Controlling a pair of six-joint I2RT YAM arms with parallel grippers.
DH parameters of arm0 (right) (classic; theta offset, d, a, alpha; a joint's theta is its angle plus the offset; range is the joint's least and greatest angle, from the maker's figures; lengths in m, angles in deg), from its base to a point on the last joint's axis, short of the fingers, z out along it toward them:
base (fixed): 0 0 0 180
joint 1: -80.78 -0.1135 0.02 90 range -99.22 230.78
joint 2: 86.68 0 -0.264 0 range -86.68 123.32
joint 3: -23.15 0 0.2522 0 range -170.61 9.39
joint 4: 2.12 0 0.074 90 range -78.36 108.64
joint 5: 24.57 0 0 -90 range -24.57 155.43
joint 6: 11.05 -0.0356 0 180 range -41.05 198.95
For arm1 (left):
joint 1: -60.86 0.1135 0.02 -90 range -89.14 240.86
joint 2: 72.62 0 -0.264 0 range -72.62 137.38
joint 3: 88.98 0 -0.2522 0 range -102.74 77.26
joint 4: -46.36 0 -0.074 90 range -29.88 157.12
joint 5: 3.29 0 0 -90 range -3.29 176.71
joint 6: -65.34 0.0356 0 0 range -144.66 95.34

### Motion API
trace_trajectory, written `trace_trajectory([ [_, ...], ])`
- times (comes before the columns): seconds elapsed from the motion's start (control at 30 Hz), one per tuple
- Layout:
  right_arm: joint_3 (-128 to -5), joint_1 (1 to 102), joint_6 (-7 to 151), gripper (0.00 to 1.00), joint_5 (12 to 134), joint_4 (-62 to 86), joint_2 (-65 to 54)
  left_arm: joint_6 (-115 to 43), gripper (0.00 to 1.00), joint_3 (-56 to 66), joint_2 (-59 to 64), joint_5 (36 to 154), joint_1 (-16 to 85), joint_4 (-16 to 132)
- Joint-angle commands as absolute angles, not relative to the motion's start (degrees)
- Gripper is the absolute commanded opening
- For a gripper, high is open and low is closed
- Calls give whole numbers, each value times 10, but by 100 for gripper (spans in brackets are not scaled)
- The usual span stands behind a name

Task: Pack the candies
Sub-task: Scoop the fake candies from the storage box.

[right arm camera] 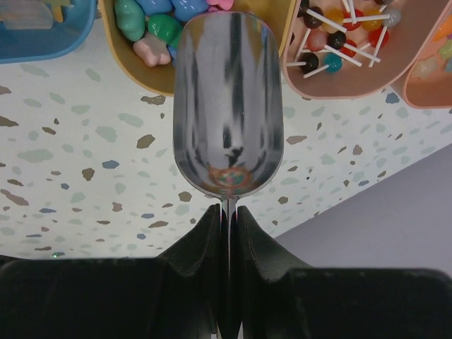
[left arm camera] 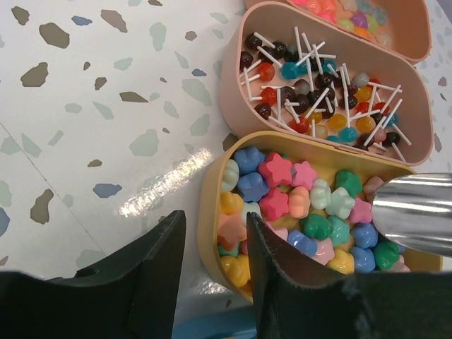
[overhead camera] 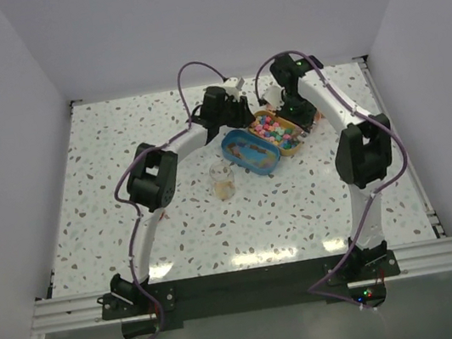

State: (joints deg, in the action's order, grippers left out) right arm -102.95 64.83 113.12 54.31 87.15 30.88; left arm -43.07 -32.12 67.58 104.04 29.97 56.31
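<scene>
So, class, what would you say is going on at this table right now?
Two robot arms are working at a group of sweet tins. The right gripper is shut on the handle of a silver scoop, whose empty bowl reaches over the edge of the yellow tin of star- and flower-shaped candies. The left gripper is open, with that tin's near wall between its fingers, seemingly to steady it. A pink tin of lollipops sits just beyond.

One blue tin (right arm camera: 49,48), one yellow tin (left arm camera: 210,212), two pink tins (left arm camera: 233,92) (left arm camera: 417,35): four tins together. One metal scoop (right arm camera: 227,106), one clear cup (overhead camera: 223,180). The candies (left arm camera: 275,169) are too many to count.
</scene>
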Motion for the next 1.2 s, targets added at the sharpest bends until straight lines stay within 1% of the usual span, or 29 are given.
trace_trajectory([
  [0.0, -1060, 650, 1143, 0, 510, 919, 330, -421, 44, -319, 676, 1044, 297, 527],
  [0.17, -1052, 644, 1162, 0, 535, 922, 331, -421, 43, -314, 672, 1046, 295, 525],
  [0.37, -1028, 630, 1186, 0, 553, 886, 336, -422, 41, -314, 673, 1048, 292, 528],
  [0.7, -996, 630, 1210, 0, 578, 779, 340, -425, 39, -306, 667, 1047, 290, 527],
  [0.8, -969, 631, 1215, 0, 580, 742, 335, -426, 37, -305, 664, 1047, 290, 525],
  [1.0, -912, 630, 1226, 0, 611, 648, 307, -429, 37, -295, 660, 1045, 289, 521],
  [1.17, -879, 630, 1227, 0, 616, 609, 304, -432, 37, -296, 659, 1049, 289, 519],
])
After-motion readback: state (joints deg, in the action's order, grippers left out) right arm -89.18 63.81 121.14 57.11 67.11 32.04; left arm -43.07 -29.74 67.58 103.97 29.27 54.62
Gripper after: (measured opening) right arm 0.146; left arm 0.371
